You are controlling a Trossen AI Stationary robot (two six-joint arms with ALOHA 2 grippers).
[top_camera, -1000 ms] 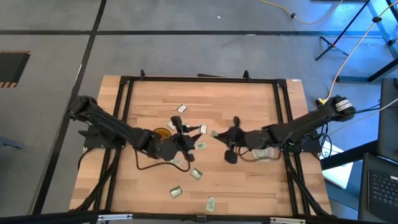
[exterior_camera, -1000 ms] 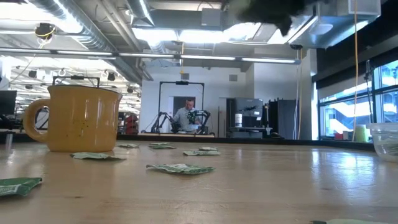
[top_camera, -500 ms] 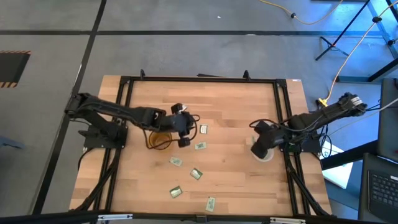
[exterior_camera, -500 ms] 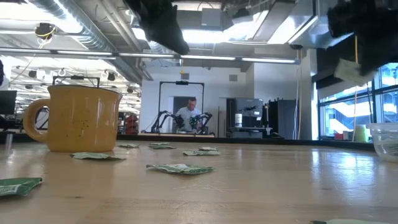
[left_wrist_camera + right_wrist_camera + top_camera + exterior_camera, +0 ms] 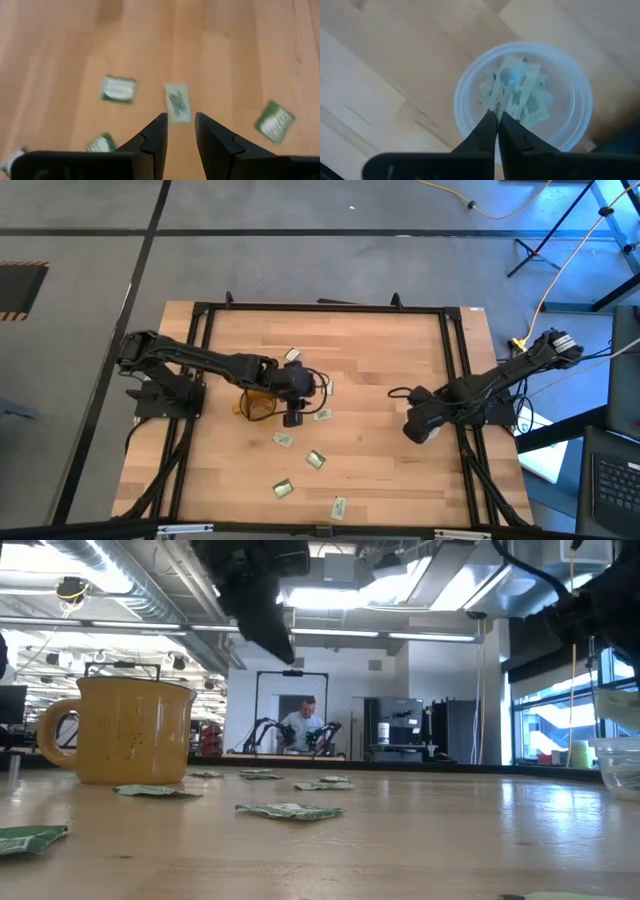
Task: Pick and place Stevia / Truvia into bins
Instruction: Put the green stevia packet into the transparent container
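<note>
Low view, nearest first: loose sachets [image 5: 290,810] lie flat on the wooden table [image 5: 380,450], with the amber mug [image 5: 125,730] upright behind them and a person at another rig far back in the room. The left gripper [image 5: 179,120] hangs above the scattered sachets just beside the mug, fingers parted and empty. The right gripper [image 5: 497,117] hangs over the clear cup [image 5: 580,100] holding several sachets, its fingers almost together, apparently gripping one sachet, though that is unclear.

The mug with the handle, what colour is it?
Amber yellow. The mug shows best in the low view.
</note>
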